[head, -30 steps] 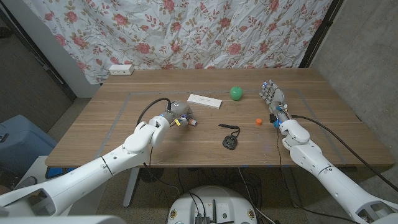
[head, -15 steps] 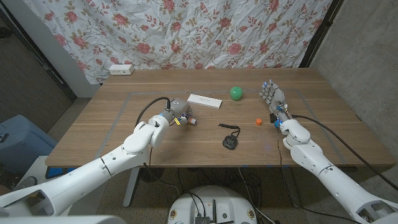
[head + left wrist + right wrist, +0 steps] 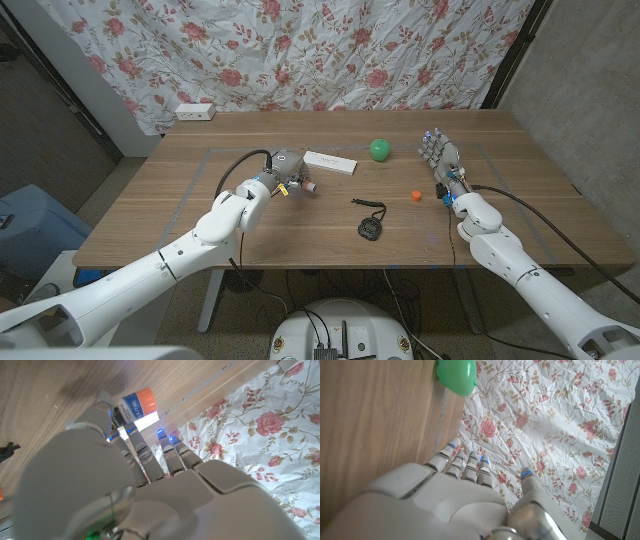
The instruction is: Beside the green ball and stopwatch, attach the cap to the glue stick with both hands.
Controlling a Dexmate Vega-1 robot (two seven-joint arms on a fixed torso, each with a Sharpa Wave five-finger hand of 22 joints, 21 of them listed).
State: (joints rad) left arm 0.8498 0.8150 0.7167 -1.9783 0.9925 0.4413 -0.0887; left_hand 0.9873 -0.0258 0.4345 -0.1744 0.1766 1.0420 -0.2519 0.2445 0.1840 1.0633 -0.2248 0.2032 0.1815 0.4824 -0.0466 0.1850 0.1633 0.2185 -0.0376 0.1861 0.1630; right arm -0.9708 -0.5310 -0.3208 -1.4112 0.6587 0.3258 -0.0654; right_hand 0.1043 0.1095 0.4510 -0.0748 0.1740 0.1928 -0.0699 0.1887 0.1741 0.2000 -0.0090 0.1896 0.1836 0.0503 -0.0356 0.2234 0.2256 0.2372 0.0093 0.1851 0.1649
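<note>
My left hand (image 3: 281, 177) grips the glue stick (image 3: 306, 187) left of the table's middle; its end pokes out toward the middle. In the left wrist view the glue stick (image 3: 135, 405) shows a blue-and-white label and an orange band, pinched between thumb and fingers (image 3: 102, 410). The small orange cap (image 3: 415, 196) lies alone on the wood, just left of my right hand (image 3: 439, 162), which stands empty with fingers spread. The green ball (image 3: 379, 149) sits farther back, and also appears as the green ball (image 3: 456, 376) beyond my right hand (image 3: 445, 505). The black stopwatch (image 3: 370, 228) lies nearer the front edge with its cord.
A flat white box (image 3: 330, 161) lies just behind my left hand. A white power strip (image 3: 195, 111) sits at the back left edge. The flowered curtain (image 3: 320, 50) hangs behind the table. Bare wood (image 3: 520, 200) stretches to the right of my right hand.
My left hand has risen a little, carrying the glue stick up with it. The right hand, cap, ball and stopwatch have stayed put.
</note>
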